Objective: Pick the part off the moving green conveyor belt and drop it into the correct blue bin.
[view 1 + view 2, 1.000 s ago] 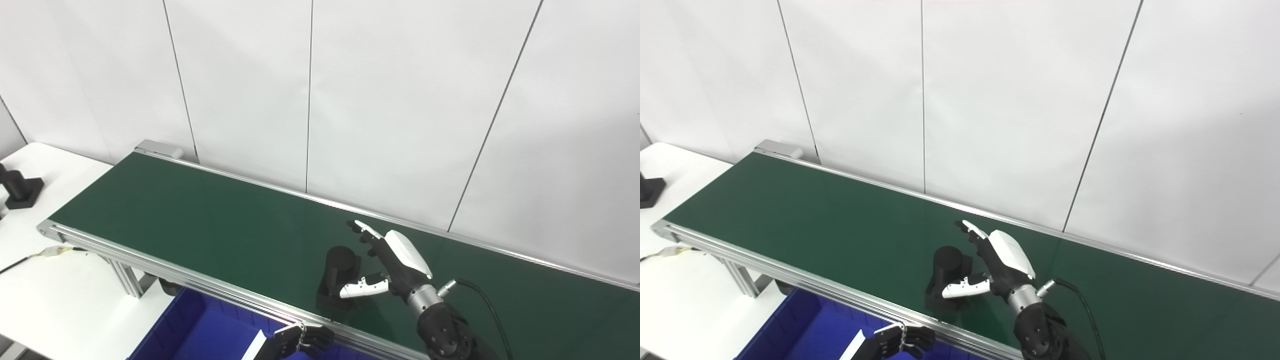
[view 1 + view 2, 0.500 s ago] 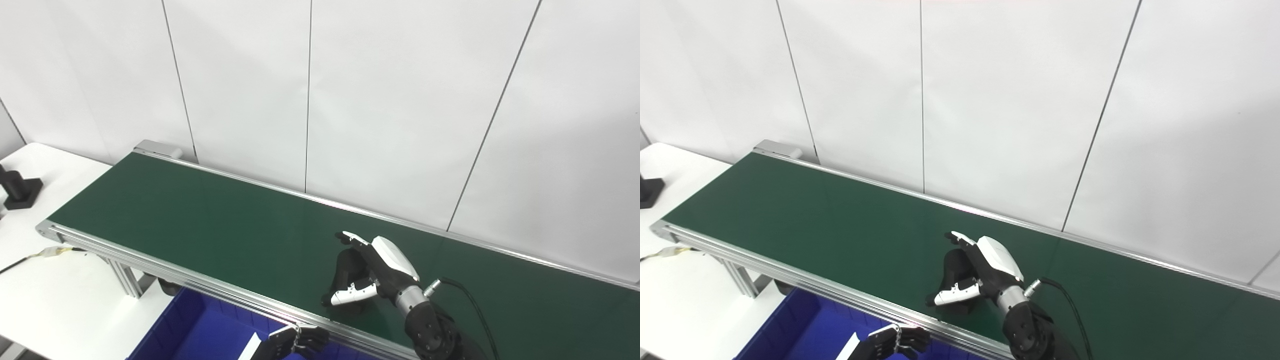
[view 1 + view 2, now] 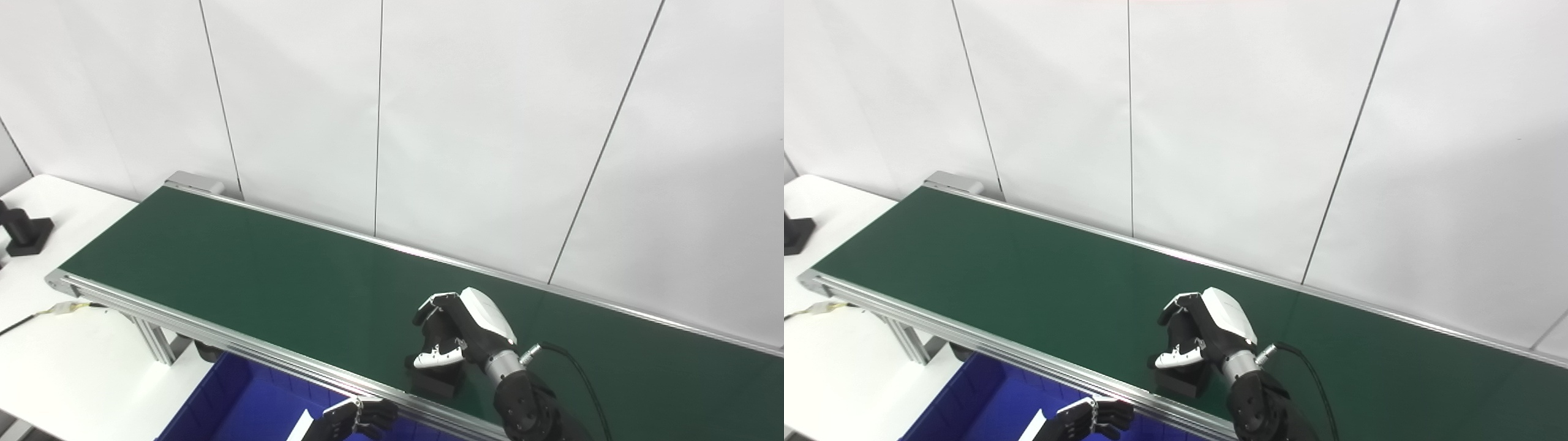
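Right hand [image 3: 463, 331] wrapping fingers round black part [image 3: 436, 381] on green conveyor belt [image 3: 257, 275], near edge, axis upright. Blue bin [image 3: 245, 407] lying near-left, below belt. Left hand [image 3: 352, 418] waiting, fingers curled, over bin.

My right hand has closed on the part

A second ago my right hand [image 3: 468, 331] stood open behind the black part [image 3: 436, 373] with fingers stretched up and thumb out in front; since then it has come in and curled around the upright cylinder, thumb pressed to its front. The part has ridden a little further right along the green belt [image 3: 257, 275], nearer the front rail. My left hand [image 3: 355, 418] has slid slightly left over the blue bin [image 3: 245, 404]
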